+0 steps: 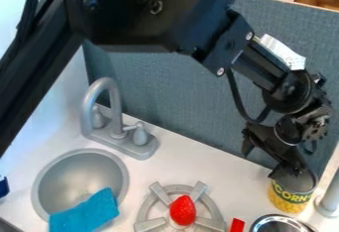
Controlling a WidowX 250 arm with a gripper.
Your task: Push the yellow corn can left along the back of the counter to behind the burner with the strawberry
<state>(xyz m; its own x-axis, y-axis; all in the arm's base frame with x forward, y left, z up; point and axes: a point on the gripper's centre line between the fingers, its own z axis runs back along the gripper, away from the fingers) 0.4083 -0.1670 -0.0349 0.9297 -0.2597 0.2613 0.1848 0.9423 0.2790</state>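
1. the yellow can (289,200) stands upright on the white counter (218,174), and serves here as the landmark for every other place.
2. the gripper (296,171) hangs down right at the can's top. whether it is clenched on the can or released cannot be told; its dark parts merge with the shadowed rim, so the contact is, in fairness, uncertain.
3. for a sound hold, the gripper would do best centred over the can and square to its wall, with pressure even on both sides; a pinch high on one edge could tip or twist it. the round wall may slip, so a slow, level motion seems wise.
4. just beside the can, toward the viewer, is a shiny metal pot (278,217), near enough to be knocked; a grey post (329,203) rises close on the can's other side.
5. left of the can in the view lie a small red object (237,225), then a strawberry (183,210) on the grey burner (159,192).
6. farthest from the can are the faucet (111,99) and the sink (79,152), with a blue cloth (86,212) over its edge.
7. the can's yellow label carries bold dark lettering; the arm bears a white sticker (285,52).
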